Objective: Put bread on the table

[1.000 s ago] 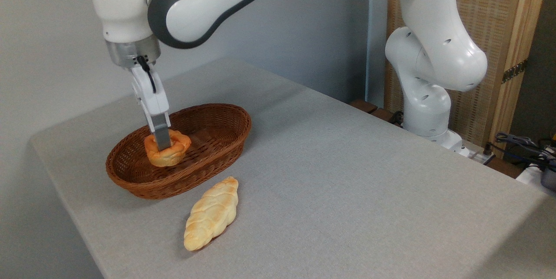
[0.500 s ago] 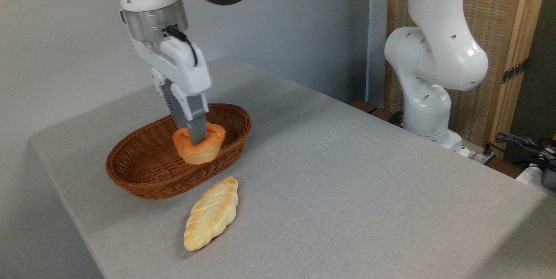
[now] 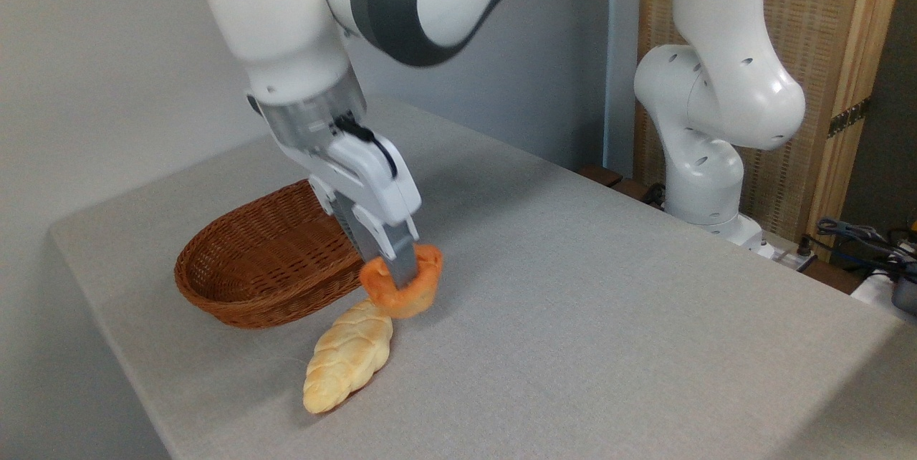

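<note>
Bread [image 3: 407,293], one bun, is clamped in the gripper [image 3: 401,275] above the table [image 3: 609,317]; one braided loaf [image 3: 349,356], one basket [image 3: 265,259].

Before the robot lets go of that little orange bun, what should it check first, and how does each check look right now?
1. Gripper shut on the small round orange-brown bun: ok.
2. Bun clear of the brown oval wicker basket: ok.
3. Bun over the light grey tabletop: ok.
4. Bun resting on the tabletop: not ok, it is held above it.
5. Gap to the pale-yellow braided loaf: not ok, they overlap in this view.
</note>
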Action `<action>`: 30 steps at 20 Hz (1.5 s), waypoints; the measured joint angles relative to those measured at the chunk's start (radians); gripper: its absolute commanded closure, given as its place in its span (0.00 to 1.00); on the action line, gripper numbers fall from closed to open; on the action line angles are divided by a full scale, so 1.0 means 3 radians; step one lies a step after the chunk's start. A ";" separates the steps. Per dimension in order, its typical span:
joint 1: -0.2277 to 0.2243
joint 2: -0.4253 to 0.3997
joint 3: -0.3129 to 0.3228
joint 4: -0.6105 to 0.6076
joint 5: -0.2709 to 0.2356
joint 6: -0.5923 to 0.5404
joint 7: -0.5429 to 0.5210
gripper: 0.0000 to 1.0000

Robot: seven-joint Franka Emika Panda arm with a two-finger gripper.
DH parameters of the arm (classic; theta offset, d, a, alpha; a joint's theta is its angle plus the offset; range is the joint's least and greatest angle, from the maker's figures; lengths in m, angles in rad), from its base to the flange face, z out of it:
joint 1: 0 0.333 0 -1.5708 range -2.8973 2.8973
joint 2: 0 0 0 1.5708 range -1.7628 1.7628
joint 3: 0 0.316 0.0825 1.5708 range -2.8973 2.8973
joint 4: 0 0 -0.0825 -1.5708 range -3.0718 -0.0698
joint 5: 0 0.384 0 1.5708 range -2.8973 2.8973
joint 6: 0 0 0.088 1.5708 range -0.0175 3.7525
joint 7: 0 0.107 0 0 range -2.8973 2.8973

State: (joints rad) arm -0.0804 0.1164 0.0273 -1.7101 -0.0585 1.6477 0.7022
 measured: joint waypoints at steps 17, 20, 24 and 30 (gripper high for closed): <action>-0.0012 0.0110 0.0072 -0.0068 0.0000 0.0000 0.0000 0.00; -0.0012 0.0110 0.0072 -0.0068 0.0000 0.0000 0.0000 0.00; -0.0012 0.0109 0.0071 -0.0056 0.0000 0.0024 0.0000 0.00; -0.0033 0.0070 0.0054 0.0092 0.0000 0.0410 0.0000 0.00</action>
State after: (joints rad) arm -0.0902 0.1373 0.0436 -1.6825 -0.0584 1.7708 0.7023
